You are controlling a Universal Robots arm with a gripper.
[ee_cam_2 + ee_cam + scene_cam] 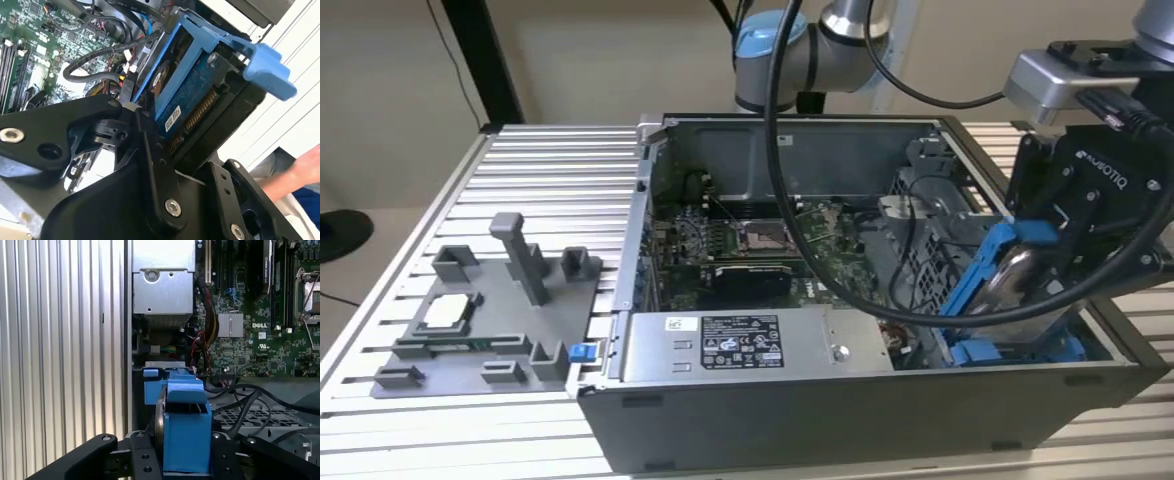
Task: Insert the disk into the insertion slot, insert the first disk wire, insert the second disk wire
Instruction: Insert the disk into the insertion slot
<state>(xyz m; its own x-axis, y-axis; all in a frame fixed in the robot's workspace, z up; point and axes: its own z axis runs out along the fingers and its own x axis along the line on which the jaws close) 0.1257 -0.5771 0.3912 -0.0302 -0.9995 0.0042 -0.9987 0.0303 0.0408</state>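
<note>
black linkages of the claw [182,457] sit closest to the lens in both wrist views. its fingers are closed narrow on the two broad faces of the disk [184,410], gripping it on edge. at the right of the exterior view the disk [1014,272] hangs tilted, leaning over the insertion slot [974,352] in the lower right corner of the computer case [854,405]. it is not seated. the tilt looks chosen, i'd say, to line the blue carrier [260,67] up with the slot's blue rails, handle tab kept outward.

in the second wrist view the disk's connector edge [200,112] is bare, no wire plugged in. loose black cables [95,60] lie just beside it over the motherboard [30,30]. a person's hand [302,172] waits near the case.

as for writing, the power-supply box [654,350] carries a white printed label [738,342], and a small sticker sits on the disk's circuit side. the claw body has white lettering. a grey parts tray [494,300] rests on the ribbed desk [547,165].
</note>
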